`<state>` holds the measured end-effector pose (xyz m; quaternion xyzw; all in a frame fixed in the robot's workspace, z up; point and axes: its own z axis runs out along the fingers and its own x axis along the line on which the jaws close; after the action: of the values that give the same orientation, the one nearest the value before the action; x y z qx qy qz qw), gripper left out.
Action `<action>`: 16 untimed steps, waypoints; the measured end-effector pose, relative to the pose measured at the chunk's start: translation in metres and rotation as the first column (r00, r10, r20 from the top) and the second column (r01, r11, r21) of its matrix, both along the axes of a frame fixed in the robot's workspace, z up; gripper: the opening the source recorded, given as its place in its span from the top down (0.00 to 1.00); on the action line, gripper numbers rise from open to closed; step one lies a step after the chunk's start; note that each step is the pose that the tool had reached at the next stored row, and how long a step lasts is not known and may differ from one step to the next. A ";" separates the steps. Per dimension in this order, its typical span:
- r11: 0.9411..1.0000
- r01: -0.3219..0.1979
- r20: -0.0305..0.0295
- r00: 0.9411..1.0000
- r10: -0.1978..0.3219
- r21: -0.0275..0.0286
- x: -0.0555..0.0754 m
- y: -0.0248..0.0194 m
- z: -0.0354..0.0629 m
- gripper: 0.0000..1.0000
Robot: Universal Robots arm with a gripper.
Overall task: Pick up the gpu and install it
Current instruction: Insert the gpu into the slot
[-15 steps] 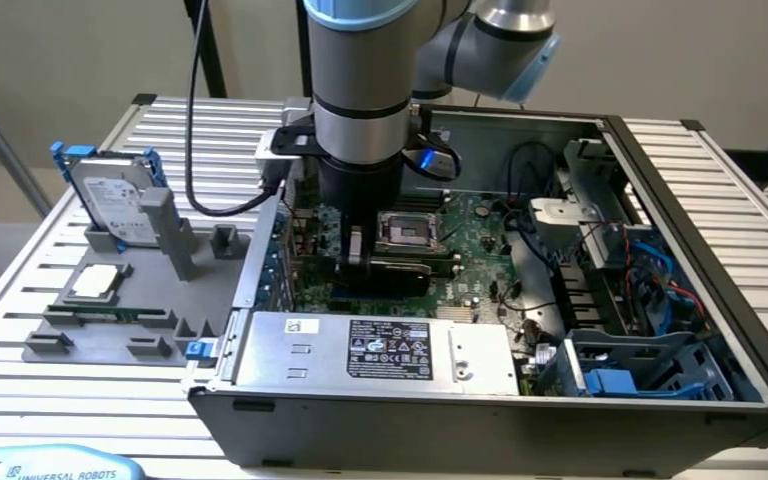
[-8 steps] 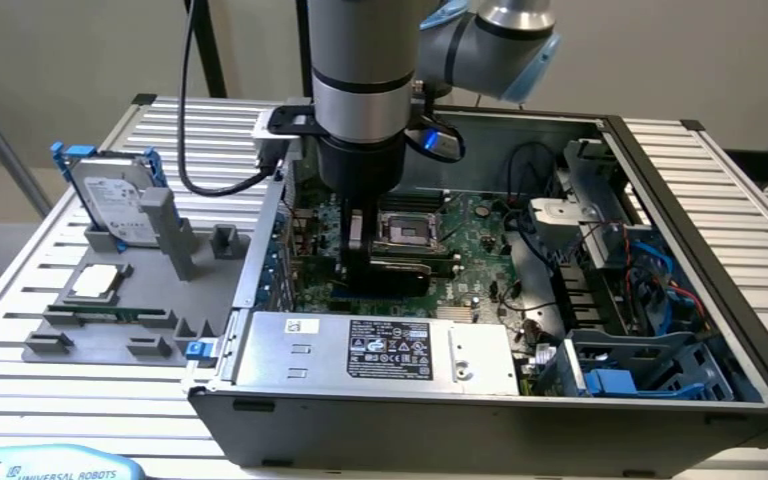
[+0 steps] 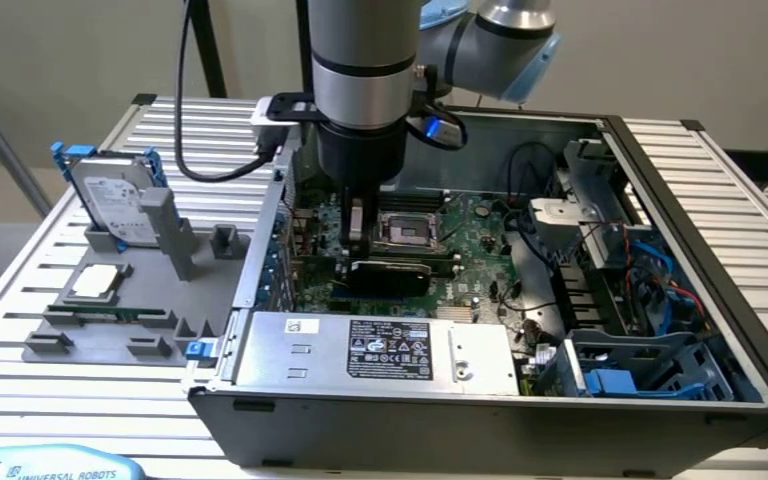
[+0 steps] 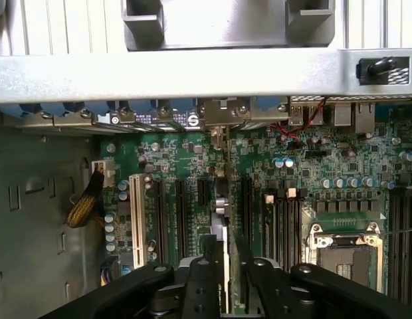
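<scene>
My gripper (image 3: 356, 252) reaches down inside the open computer case (image 3: 651, 180) and is closing on the gpu (image 3: 387, 276), a dark flat card over the green motherboard (image 3: 478, 250). In the wrist view the gpu (image 4: 222, 212) appears edge-on between my black fingers (image 4: 207, 266), running toward the case's rear wall. Its far end sits near the bracket openings (image 4: 218, 126). It lines up with the dark expansion slots (image 4: 201, 193) beside the white slot (image 4: 135, 219); whether it is seated in a slot I cannot tell.
The CPU socket (image 3: 406, 232) lies just past the card, and the power supply (image 3: 371, 350) fills the case's near side. Cables and drive bays (image 3: 624, 260) crowd the exterior view's right. Outside, a grey fixture (image 3: 104, 330) holds a hard drive in a blue frame (image 3: 111, 195) and a chip (image 3: 97, 283).
</scene>
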<state>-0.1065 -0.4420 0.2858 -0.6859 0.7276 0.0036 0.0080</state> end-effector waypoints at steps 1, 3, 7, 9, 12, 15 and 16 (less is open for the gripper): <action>1.000 0.000 0.000 1.000 0.000 0.000 0.000 0.0009 0.0000 0.81; 1.000 0.000 0.000 1.000 0.000 0.000 0.000 0.0025 0.0000 0.87; 1.000 0.000 0.000 1.000 0.000 0.000 0.000 0.0048 -0.0001 0.89; 1.000 0.000 0.000 1.000 0.000 0.000 0.000 0.0058 -0.0004 0.89; 1.000 0.000 0.000 1.000 0.000 0.000 0.000 0.0060 -0.0014 0.89; 1.000 0.000 0.000 1.000 0.000 -0.001 0.000 0.0060 -0.0039 0.89; 1.000 0.000 0.000 1.000 0.000 -0.001 0.000 0.0060 -0.0053 0.89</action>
<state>-0.1065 -0.4360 0.2805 -0.6860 0.7276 0.0032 0.0076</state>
